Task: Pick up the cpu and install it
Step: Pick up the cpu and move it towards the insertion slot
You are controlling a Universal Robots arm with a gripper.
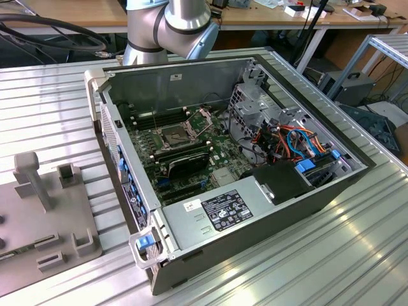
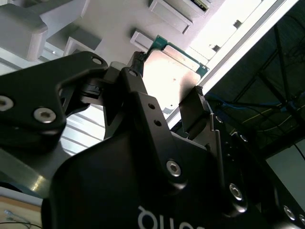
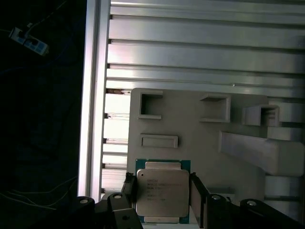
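Ribbed aluminium counter [image 1: 51,115] carries all the work. Its bare slats run free on every side of the open computer case [image 1: 166,89], with wooden desks behind.

In the first wrist view the counter [image 3: 205,47] ends at a raised rail just beside the grey fixture plate [image 3: 186,124]. Beyond the rail there is only dark floor, loose wires and a power strip [image 3: 28,40].

The arm [image 1: 169,25] rises behind the case's back wall in the exterior view.

In the first wrist view the fingers [image 3: 198,200] stand either side of the cpu [image 3: 162,191], closed against its two opposite edges, at the plate's near edge. In the second wrist view the fingers [image 2: 193,107] hold the cpu [image 2: 174,76] flat, lid facing the camera, with the plate's holders behind it. The cpu is held clear of the plate.

The fixture plate [image 1: 19,210] lies at the exterior view's left, near the case, with an upright post [image 1: 32,182] and several small holders on it.

Inside the case, the socket [image 1: 173,135] sits on the motherboard [image 1: 220,137] towards the back wall. Orange and blue cables [image 1: 293,143] crowd the side at the exterior view's right. A labelled power supply [image 1: 217,213] fills the front corner.
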